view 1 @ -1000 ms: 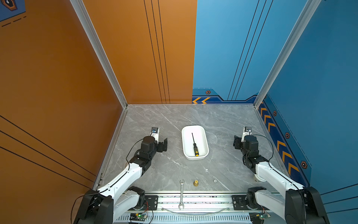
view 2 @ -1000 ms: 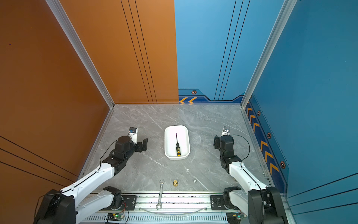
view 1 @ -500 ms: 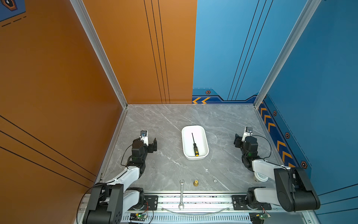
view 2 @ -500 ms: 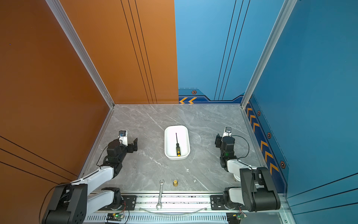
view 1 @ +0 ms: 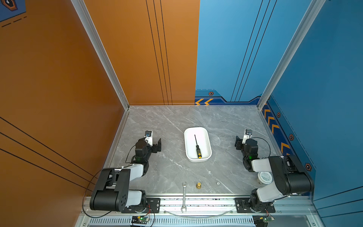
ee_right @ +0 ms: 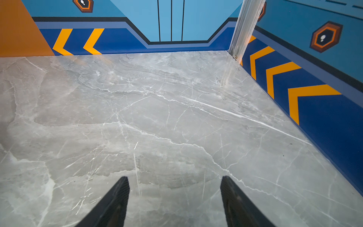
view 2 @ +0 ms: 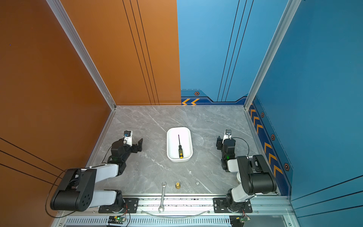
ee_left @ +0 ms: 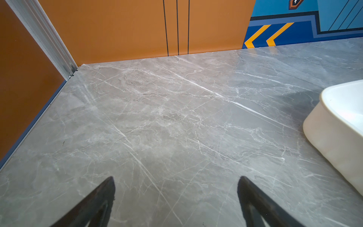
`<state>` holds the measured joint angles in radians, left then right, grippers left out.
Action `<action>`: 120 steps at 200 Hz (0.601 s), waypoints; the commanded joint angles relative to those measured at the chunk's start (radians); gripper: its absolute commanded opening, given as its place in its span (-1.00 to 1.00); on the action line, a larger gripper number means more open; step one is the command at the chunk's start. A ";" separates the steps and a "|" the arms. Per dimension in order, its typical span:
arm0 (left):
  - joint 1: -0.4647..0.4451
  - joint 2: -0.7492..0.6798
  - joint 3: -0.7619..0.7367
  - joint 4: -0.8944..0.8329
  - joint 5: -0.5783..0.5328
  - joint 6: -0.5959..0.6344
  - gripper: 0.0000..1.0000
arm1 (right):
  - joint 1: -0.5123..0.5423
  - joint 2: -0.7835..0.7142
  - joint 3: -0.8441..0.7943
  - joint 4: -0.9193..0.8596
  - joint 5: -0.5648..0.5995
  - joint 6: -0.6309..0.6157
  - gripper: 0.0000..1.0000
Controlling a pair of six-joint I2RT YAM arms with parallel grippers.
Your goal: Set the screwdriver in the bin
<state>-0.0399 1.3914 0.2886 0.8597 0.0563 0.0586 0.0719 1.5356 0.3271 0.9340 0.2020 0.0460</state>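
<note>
Mid-surface, between the two arms: the screwdriver (view 1: 197, 146) lies flat inside the bin (view 1: 205, 135), wholly within its walls, in both top views. Its long axis runs near-to-far, thin tip toward the back wall, yellow cap toward the front rail, roughly parallel to the bin's long sides.

Left claw (ee_left: 175, 178): jaws apart, nothing between them, low over bare surface, bin off to its right. Right claw (ee_right: 174, 177): jaws apart too, empty, bin off to its left. Neither arm is clearly the nearer; both stand well apart from the bin, about even.

Judgement: placement looks finished, no further reach called for.

Left wrist view catches only a corner of the bin's outer wall, contents hidden. Right wrist view shows bare surface alone. Only the top views show the wrench (view 1: 184, 196) at the front edge; a top view also shows a round jar (view 1: 265, 177) beside the right arm.
</note>
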 commanded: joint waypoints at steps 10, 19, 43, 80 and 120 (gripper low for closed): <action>0.018 0.133 0.002 0.184 0.022 0.018 0.96 | 0.003 0.011 0.010 0.045 -0.001 -0.020 0.44; 0.021 0.177 0.001 0.242 0.028 0.014 0.96 | 0.003 0.011 0.013 0.039 -0.001 -0.019 0.45; 0.042 0.161 0.039 0.143 0.036 -0.008 0.96 | -0.005 0.011 0.026 0.015 0.001 -0.008 0.47; 0.065 0.174 0.087 0.077 0.018 -0.043 0.96 | -0.018 0.011 0.038 -0.007 -0.015 0.004 0.71; 0.064 0.175 0.085 0.078 0.016 -0.044 0.96 | -0.024 0.011 0.039 -0.014 -0.023 0.009 1.00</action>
<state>0.0196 1.5646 0.3653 0.9535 0.0689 0.0311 0.0547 1.5356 0.3508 0.9463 0.1879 0.0490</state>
